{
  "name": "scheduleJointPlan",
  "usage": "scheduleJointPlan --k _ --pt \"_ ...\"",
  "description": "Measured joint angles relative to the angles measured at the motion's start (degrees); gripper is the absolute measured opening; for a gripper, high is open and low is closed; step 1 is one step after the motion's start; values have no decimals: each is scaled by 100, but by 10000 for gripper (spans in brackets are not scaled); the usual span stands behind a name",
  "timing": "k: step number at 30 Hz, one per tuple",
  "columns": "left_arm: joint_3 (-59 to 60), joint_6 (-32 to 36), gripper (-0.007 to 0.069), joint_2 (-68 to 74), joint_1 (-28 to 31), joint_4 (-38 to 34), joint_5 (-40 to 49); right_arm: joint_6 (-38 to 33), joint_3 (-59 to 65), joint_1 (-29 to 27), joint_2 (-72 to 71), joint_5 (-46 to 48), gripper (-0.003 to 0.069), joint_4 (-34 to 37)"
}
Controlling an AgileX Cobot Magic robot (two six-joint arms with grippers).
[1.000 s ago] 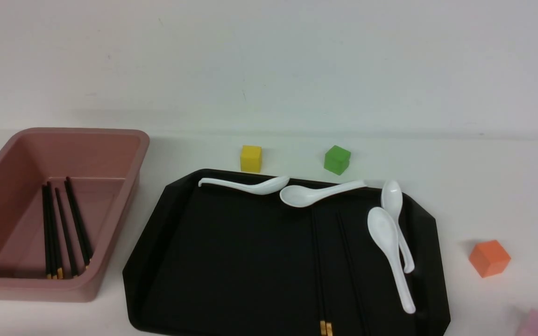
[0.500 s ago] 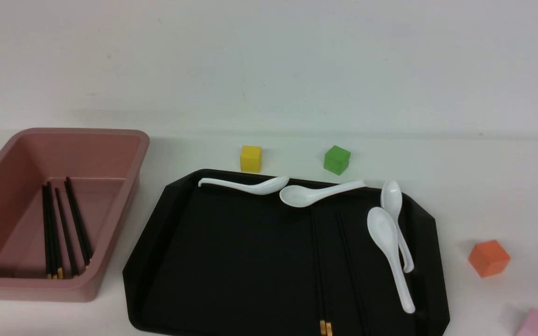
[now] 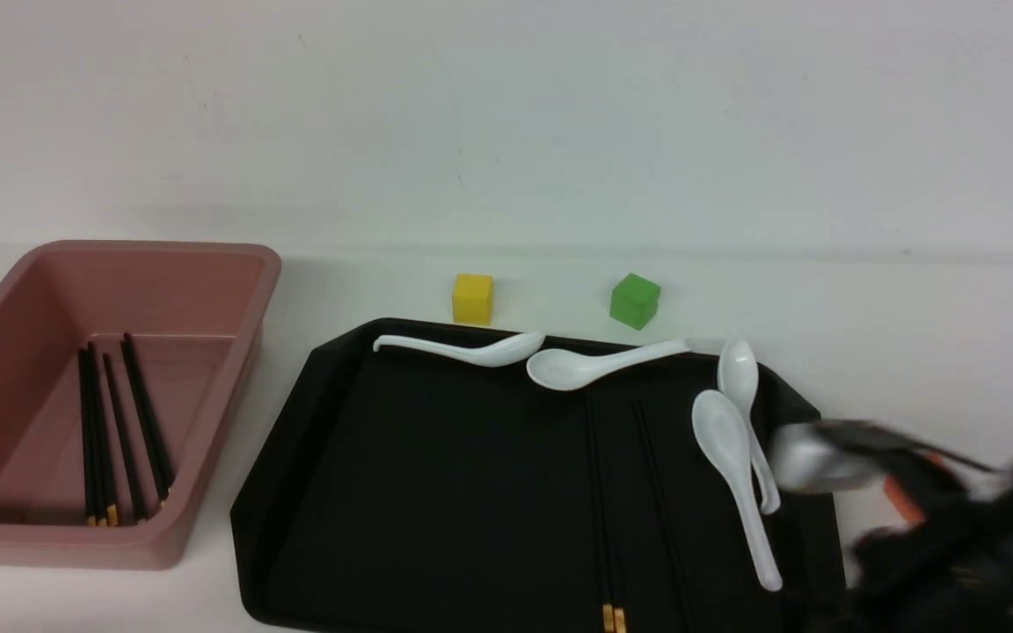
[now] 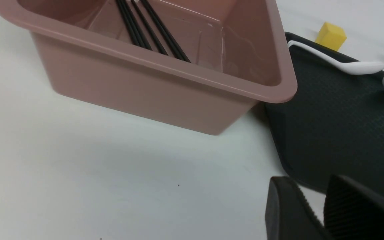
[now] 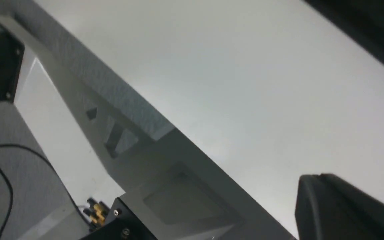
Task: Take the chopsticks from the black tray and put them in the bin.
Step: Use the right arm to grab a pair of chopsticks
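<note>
I judge us past halfway: a group of black chopsticks (image 3: 124,422) lies in the pink bin (image 3: 155,552), others remain on the black tray (image 3: 436,492); my left gripper (image 4: 307,203) is spread and empty, my right gripper (image 5: 322,200) pressed together.

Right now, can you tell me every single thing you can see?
bin: one, dusty pink, left of tray
chopsticks in bin: at least five, black with yellow-orange ends
black tray: one, black, middle of table
chopsticks on tray: at least three, black, right half
spoons: four, white, far edge and right side of tray
yellow block: one, beyond tray
green block: one, beyond tray
orange block: one, right of tray, partly hidden
table: one, white, underneath
wall: one, white, behind
cables: black, off the table, count unclear
left gripper: one, black, open
right gripper: one, black, shut
</note>
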Motion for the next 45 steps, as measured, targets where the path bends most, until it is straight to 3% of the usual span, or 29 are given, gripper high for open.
scheduleJointPlan --k 4,9,10,12,14,19,22,29,40,45 --pt "0 0 201 0 0 0 0 645 -570 716 542 -394 12 -118" --pt "0 0 211 0 0 0 0 2591 -1286 1401 1107 -1258 37 -1129" --pt "0 0 211 0 0 0 0 2679 -1332 1438 1150 -1286 39 -1185" --pt "0 0 216 0 0 0 0 3838 -1617 1651 1438 -1520 80 -2028" --pt "0 0 218 0 0 0 0 4566 -1827 1769 1681 -1535 123 -2619" --pt "0 0 218 0 0 0 0 5656 -2262 1914 2226 -1405 237 -3632" --pt "0 0 222 0 0 0 0 6040 -2542 1914 2519 -1321 304 -3942" --pt "0 0 231 0 0 0 0 6213 -2893 1914 3074 -1403 335 -4068" --pt "0 0 237 0 0 0 7 6612 -3209 1961 3534 -1243 332 -4470" --pt "0 0 238 0 0 0 7 6644 -3236 1960 3548 -1125 245 -4525"
